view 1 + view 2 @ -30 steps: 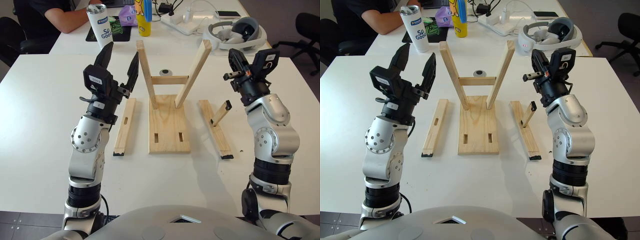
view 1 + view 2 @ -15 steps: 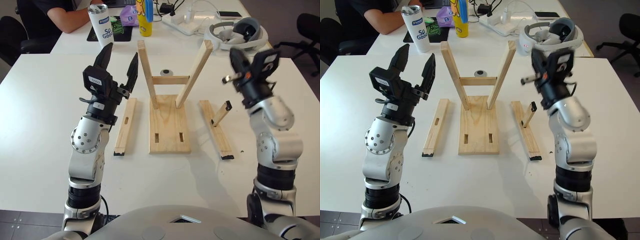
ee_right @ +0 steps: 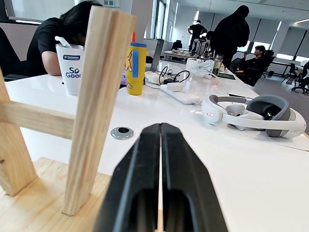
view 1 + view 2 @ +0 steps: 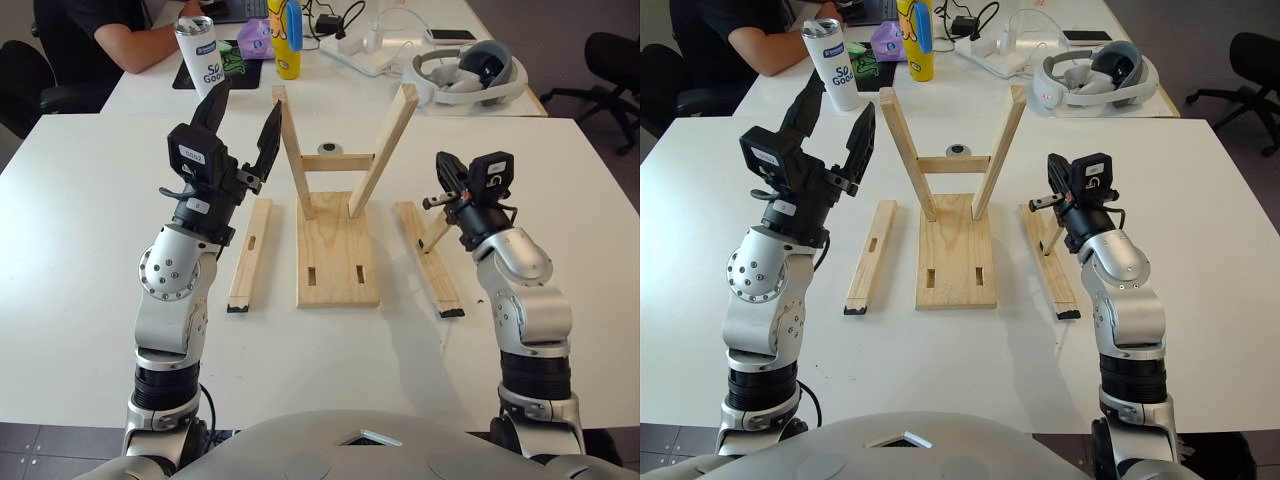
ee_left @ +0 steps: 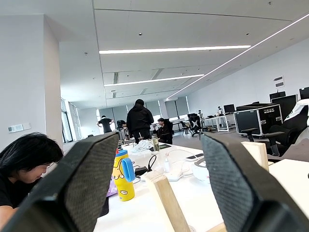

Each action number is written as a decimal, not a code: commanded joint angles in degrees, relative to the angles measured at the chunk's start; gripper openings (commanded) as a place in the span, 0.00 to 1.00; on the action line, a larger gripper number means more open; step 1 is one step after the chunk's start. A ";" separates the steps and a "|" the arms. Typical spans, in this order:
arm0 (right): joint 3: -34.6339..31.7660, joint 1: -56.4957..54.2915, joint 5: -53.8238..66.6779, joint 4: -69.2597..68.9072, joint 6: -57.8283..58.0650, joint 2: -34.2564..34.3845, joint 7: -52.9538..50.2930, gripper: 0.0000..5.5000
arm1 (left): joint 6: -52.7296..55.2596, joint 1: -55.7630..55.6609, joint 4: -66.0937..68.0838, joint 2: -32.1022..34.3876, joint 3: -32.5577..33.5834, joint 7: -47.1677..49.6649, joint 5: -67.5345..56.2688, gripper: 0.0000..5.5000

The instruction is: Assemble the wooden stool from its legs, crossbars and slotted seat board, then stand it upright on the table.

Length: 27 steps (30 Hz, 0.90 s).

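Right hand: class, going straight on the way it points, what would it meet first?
Probably nothing near: the shut right hand points past the upright stool leg, over bare table; the power strip beyond seems next, depth unclear.

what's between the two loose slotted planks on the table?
The seat board, with two splayed legs standing on it, joined by a crossbar; both eye views show it.

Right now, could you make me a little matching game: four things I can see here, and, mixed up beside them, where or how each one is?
Things:
1. left claw
2. right claw
3. seat board
4. yellow bottle

States:
A. lying flat, two legs standing in it
B. fingers shut together
C. on the far table
D. fingers wide open

Pairs: 1-D, 2-B, 3-A, 4-C.
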 commanded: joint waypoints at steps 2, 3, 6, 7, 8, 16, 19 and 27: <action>-0.20 3.76 -1.10 2.31 0.96 0.07 0.26 0.00 | 0.38 -0.17 -0.23 0.36 0.26 0.13 0.30 0.56; -0.68 3.95 -1.23 2.16 -0.90 0.24 0.29 0.00 | 0.32 -0.17 -0.14 0.34 0.25 0.13 0.30 0.56; -2.58 3.19 -0.36 0.41 -6.36 0.89 0.66 0.00 | 0.19 0.12 -0.04 0.27 0.15 0.15 0.39 0.56; -3.00 2.74 -0.03 -0.19 -7.58 1.01 0.79 0.00 | 0.17 0.23 -0.03 0.26 0.16 0.16 0.41 0.56; -2.81 1.87 1.23 -0.94 -7.84 0.92 2.18 0.00 | 0.17 0.48 -0.10 0.25 0.20 0.25 0.48 0.56; -7.36 -7.39 5.47 -3.16 -2.87 -3.05 3.03 0.00 | -0.09 2.52 -1.06 -0.46 -0.05 1.66 1.74 0.56; -12.55 -5.22 4.13 1.12 -0.79 -7.62 2.98 0.00 | 0.02 3.02 -1.60 -0.75 -0.42 2.30 2.47 0.56; -12.97 15.22 4.73 3.12 4.33 -19.31 19.54 0.22 | 0.24 7.48 -5.34 -1.28 0.53 5.36 4.80 0.56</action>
